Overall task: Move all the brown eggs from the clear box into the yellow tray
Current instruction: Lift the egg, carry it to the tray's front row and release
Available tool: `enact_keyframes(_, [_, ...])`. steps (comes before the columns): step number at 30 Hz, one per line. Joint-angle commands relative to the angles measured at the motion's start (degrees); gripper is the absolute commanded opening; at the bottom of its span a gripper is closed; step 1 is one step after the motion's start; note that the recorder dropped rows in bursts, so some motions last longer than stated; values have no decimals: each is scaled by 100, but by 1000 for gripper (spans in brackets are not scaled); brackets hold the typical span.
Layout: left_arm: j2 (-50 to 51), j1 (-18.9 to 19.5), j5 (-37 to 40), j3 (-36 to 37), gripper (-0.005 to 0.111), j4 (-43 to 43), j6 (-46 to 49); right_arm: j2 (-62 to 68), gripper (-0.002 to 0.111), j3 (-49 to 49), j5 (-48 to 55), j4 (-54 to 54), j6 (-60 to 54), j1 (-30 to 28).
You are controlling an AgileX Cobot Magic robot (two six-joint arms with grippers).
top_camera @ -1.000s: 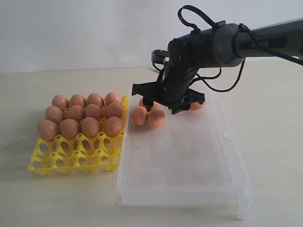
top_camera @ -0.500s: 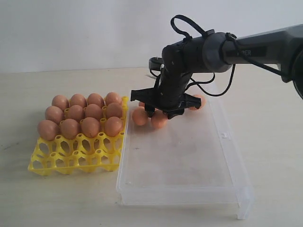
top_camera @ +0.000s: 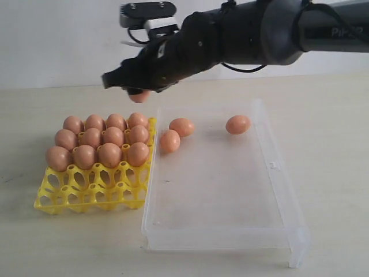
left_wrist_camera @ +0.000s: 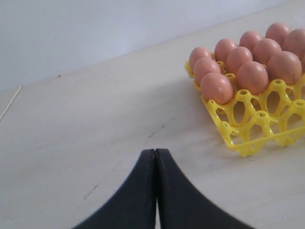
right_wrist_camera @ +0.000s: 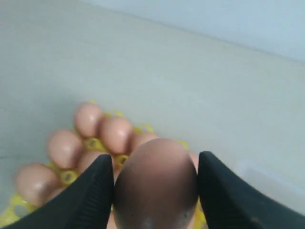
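A pale tabletop (top_camera: 323, 144) meets a white wall (top_camera: 57, 40).

- Exterior view: slightly raised, facing a pale wall (top_camera: 57, 40); the whole yellow tray (top_camera: 86, 193) and clear box (top_camera: 219, 202) sit at middle range.
- Left wrist view: low over the surface (left_wrist_camera: 95, 119), looking past the left tool (left_wrist_camera: 156, 153) at the tray's corner.
- Right wrist view: above the tray, looking down past the right tool (right_wrist_camera: 155, 160) and its brown egg (right_wrist_camera: 155, 191), which is very close.
- All three views share the tray.

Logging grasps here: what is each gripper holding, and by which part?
The right gripper holds one brown egg, clamped across its two opposite sides. The left gripper is shut on nothing.
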Motion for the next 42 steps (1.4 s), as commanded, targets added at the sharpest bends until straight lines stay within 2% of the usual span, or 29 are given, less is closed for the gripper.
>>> enact_keyframes(1, [-35,-11,-45,-23,0,0,-25,20,0,356,-1161,269,-620,623])
enact_keyframes(7, [-35,-11,-45,-23,0,0,-25,400,0,472,-1676,-134,-765,1278])
enact_keyframes(9, [-35,-11,-45,-23,0,0,-25,577,0,472,-1881,-667,-482,1432])
enact_keyframes(10, [-35,-11,-45,-23,0,0,-25,689,0,472,-2060,-1019,110,1467])
enact_keyframes(16, [-35,-11,-45,-23,0,0,-25,1082,0,472,-2749,-2236,2145,1329])
enact_keyframes(22, [-35,-11,-45,-23,0,0,-25,1321,0,472,-2989,-2262,2408,1214])
enact_keyframes(29, [-35,-11,-45,-23,0,0,-25,1546,0,472,-3829,-3045,3432,1214])
enact_keyframes(39, [-35,-11,-45,-23,0,0,-25,1774,0,472,-4083,-3254,3539,1214])
enact_keyframes(42, [-35,-11,-45,-23,0,0,-25,1827,6,472,-4247,-3416,3539,1214])
